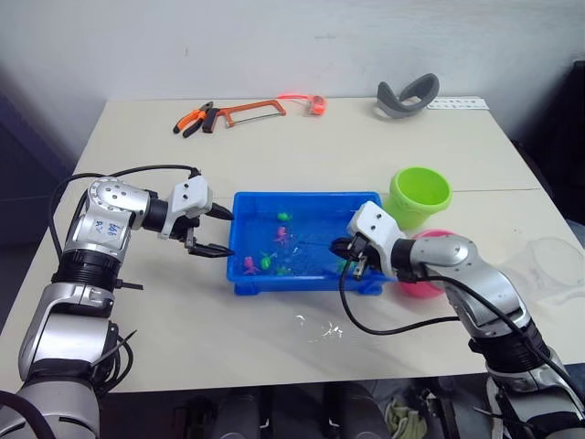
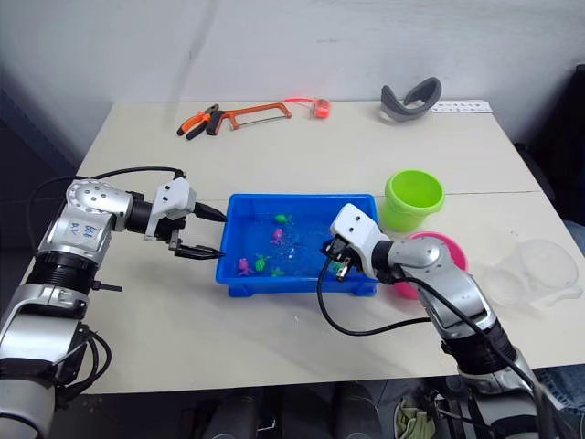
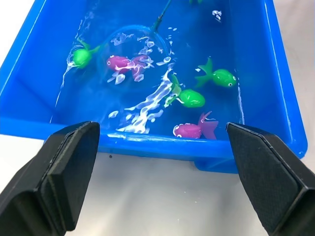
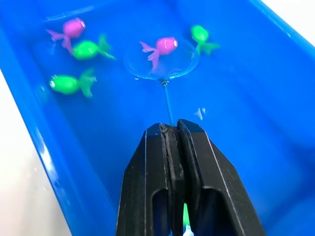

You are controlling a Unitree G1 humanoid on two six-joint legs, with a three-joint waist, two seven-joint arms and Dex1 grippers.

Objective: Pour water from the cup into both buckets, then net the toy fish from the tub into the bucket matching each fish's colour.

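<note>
my right gripper (image 4: pixel 172 129) clenched on net (image 4: pixel 161 60) handle, hoop under pink fish (image 4: pixel 161 46) to scoop | left gripper (image 1: pixel 212 232) released, hovering at tub (image 1: pixel 302 283) end, ready to steady it

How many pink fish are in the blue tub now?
2. One pink fish sits over the net hoop mid-tub; the other pink fish lies near the tub's wall at the left gripper's end.

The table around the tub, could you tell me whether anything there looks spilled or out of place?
Yes: small splashes of water lie on the table just in front of the blue tub, outside its rim. Nothing else there looks askew.
</note>
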